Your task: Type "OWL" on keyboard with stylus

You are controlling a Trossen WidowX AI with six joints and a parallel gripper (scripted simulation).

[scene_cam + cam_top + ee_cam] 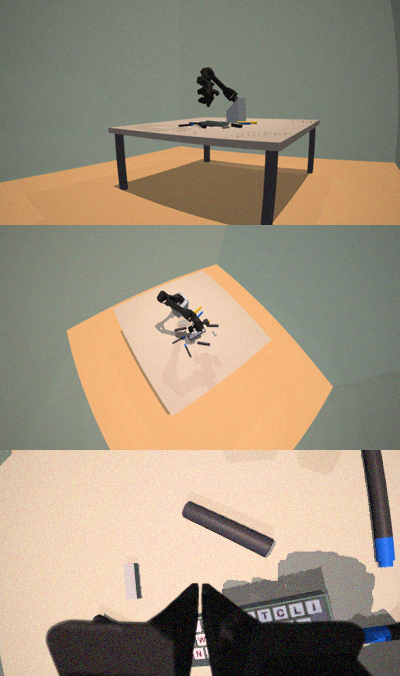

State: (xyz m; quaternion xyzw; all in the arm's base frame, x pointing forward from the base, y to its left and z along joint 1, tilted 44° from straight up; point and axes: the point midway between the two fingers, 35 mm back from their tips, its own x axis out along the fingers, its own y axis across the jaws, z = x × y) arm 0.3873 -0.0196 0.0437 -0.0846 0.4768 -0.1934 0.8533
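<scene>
The grey keyboard (pixel 195 335) (pixel 215 123) (pixel 326 602) lies on the desk, partly behind my fingers in the wrist view. Its L key (pixel 298 609) and W key (pixel 199 642) show there; I cannot make out the O key. My gripper (pixel 208 105) (pixel 199 590) is shut with nothing between its fingertips. It points down, well above the desk and the keyboard. A small yellow end (pixel 208 321) shows beside the gripper in the top view; the rest of that item is hidden, and I cannot tell whether it is the stylus.
A dark cylinder (pixel 203 343) (pixel 228 529), a blue-ended pen (pixel 188 351) (pixel 378 500) and a small white block (pixel 214 333) (pixel 131 581) lie around the keyboard. Another blue-ended pen (pixel 177 340) lies left of it. A yellow marker (pixel 198 309) and a blue one (pixel 200 314) lie near the arm's base.
</scene>
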